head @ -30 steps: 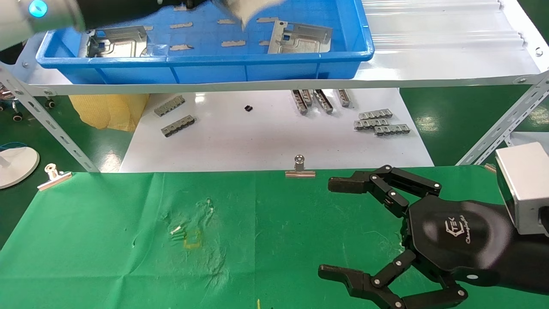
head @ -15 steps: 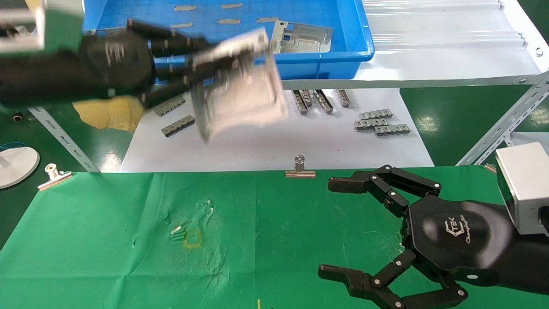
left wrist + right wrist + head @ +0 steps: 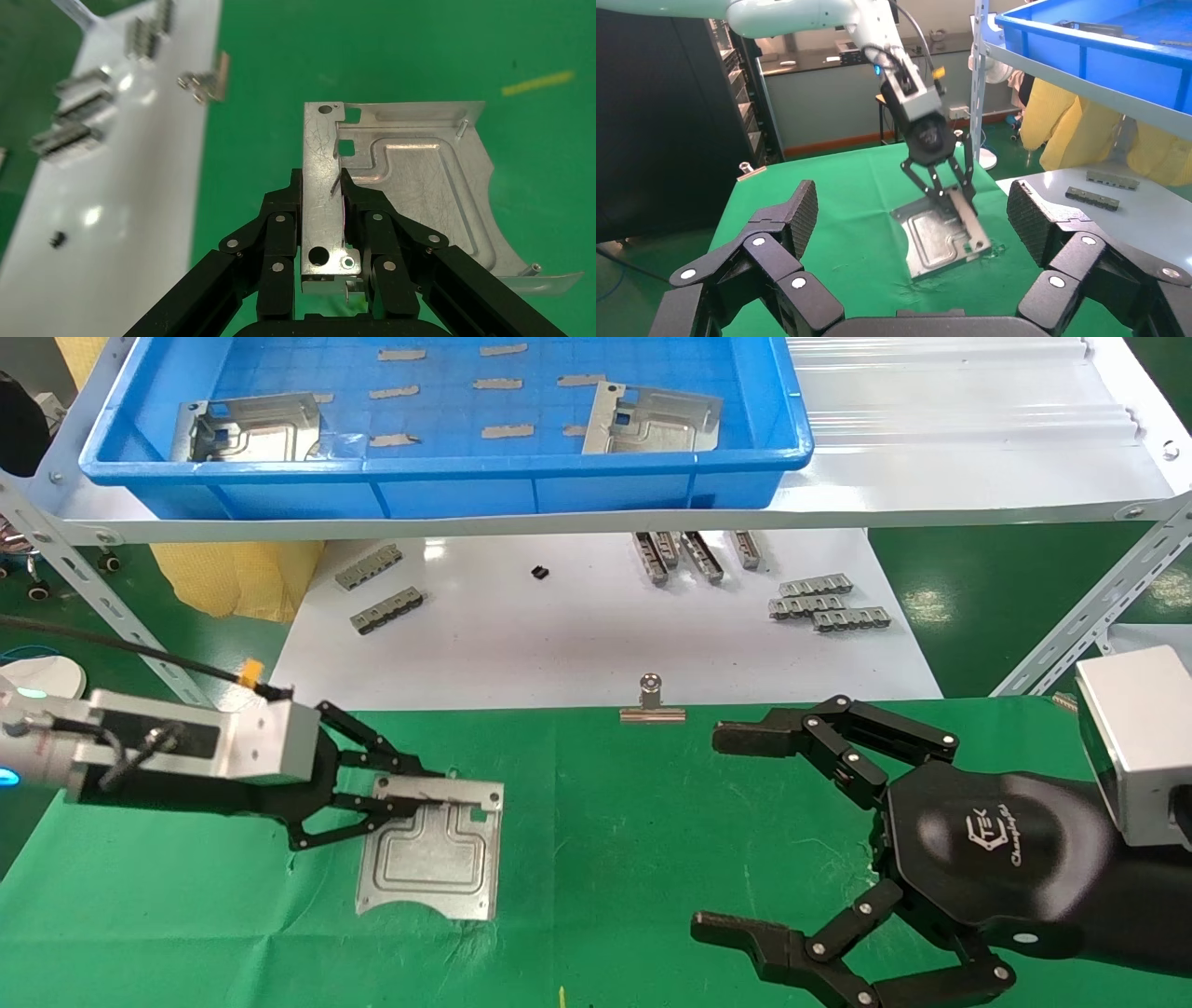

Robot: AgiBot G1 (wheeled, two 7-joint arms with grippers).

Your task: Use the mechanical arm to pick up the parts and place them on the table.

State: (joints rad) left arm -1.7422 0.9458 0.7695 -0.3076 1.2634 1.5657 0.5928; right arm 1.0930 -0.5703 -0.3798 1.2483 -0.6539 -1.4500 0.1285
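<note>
**Plate Being Lowered to Cloth, Grip Not Yet Released**

Half a second ago the left gripper (image 3: 386,798) was up by the blue tray (image 3: 447,477) with the plate in mid-air; now it is low over the near-left part of the table (image 3: 652,822), and the plate (image 3: 430,859) is still held in the air above the green cloth

Left gripper condition: fingers closed narrow on the bent far edge of the plate, one on each face of the upright flange, as the left wrist view confirms (image 3: 330,210). Contact with the cloth along the plate's near edge does not appear made yet, and the gripped edge is still raised

Right gripper (image 3: 792,840): parked over the near-right of the table, fingers spread wide, holding nothing

Two more parts (image 3: 247,430) (image 3: 652,421) remain in the tray, far left and far centre-right. Task judged partly done

Risks noted: if the fingers open while the flange is raised, the plate may drop and skid. If the arm retreats before opening fully, a fingertip may snag the flange and drag the plate, bunching the wrinkled cloth
</note>
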